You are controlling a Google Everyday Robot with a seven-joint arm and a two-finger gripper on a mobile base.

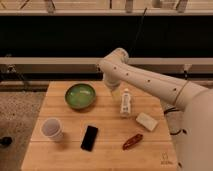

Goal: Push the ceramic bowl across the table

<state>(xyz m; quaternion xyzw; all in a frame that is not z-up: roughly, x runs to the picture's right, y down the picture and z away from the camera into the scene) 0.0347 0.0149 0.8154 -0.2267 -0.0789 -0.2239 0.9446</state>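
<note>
Hand point(109, 91): hangs fingers-down from the white arm point(150, 82), which reaches in from the right of the picture over the worktop point(107, 150). It stands over the rear middle of the worktop. The fingers are spread to their open position and have hold of nothing. Whether the tips touch the worktop cannot be told.

Ceramic bowl point(80, 95): green, glossy, upright on the worktop. It sits to the picture-left of the hand, near it but apart, with bare wood between the two. No contact observed.

Other items, placed from the hand:
- Pale block point(146, 121): apart from the hand, toward the front right, lying flat.
- Reddish-brown item point(132, 141): in front of the hand, nearer the front edge, lying at an angle; what it is cannot be told.
- Black phone point(90, 137): in front of the hand and to the left, lying flat, forward of the bowl.
- White paper cup point(51, 128): well apart from the hand, toward the front left, upright.
- Logo point(166, 159): at the front right corner of the worktop.
</note>
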